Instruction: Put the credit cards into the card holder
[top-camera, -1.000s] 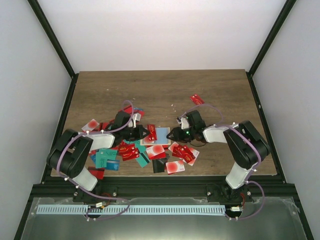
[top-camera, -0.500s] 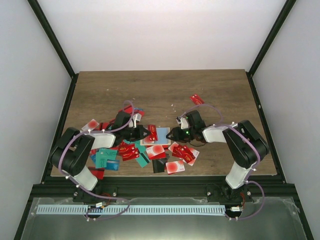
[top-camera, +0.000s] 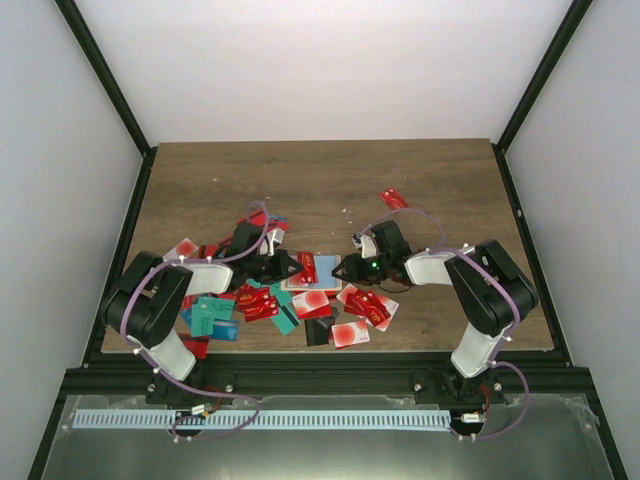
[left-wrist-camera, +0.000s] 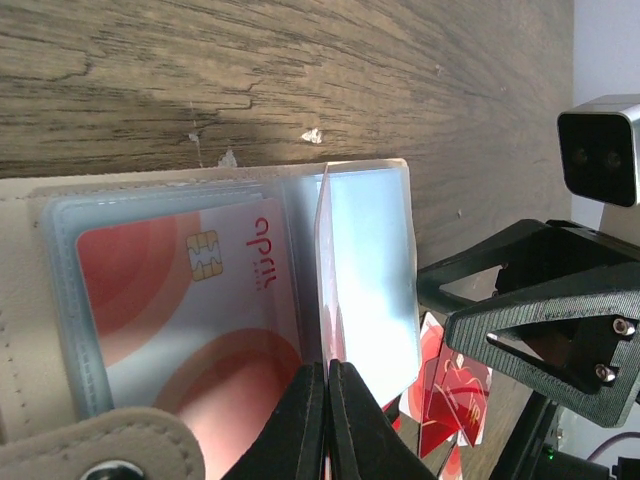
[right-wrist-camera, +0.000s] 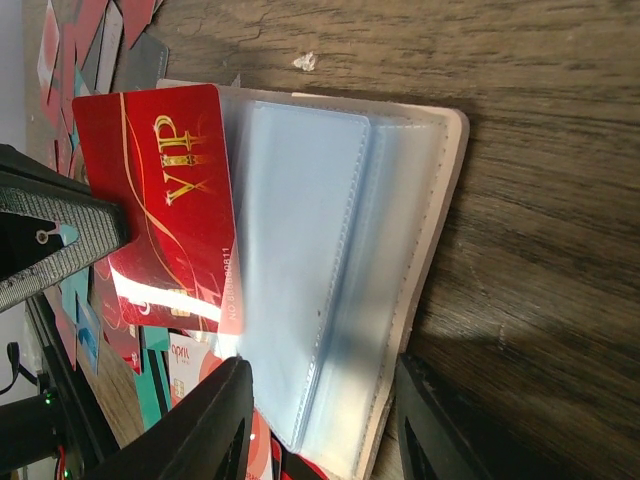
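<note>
The card holder (top-camera: 322, 272) lies open on the table, beige outside (right-wrist-camera: 443, 200), light blue sleeves inside (left-wrist-camera: 372, 262). A white-and-red card (left-wrist-camera: 170, 290) sits in its left sleeve. My left gripper (top-camera: 291, 266) is shut (left-wrist-camera: 326, 368) on a red VIP credit card (right-wrist-camera: 165, 190), held on edge over the holder's middle fold (left-wrist-camera: 323, 260). My right gripper (top-camera: 347, 270) is open (right-wrist-camera: 322, 368), its fingers (right-wrist-camera: 220, 420) spread either side of the holder's near end. Several loose credit cards (top-camera: 255, 300) lie around the holder.
More red cards (top-camera: 366, 308) lie right of the holder, a black one (top-camera: 317, 333) in front, and a single red card (top-camera: 394, 198) farther back right. Teal cards (top-camera: 210, 315) lie at the left. The two grippers face each other closely across the holder.
My left gripper has edged slightly right with the red card over the holder. The right gripper and the holder have not visibly moved.
</note>
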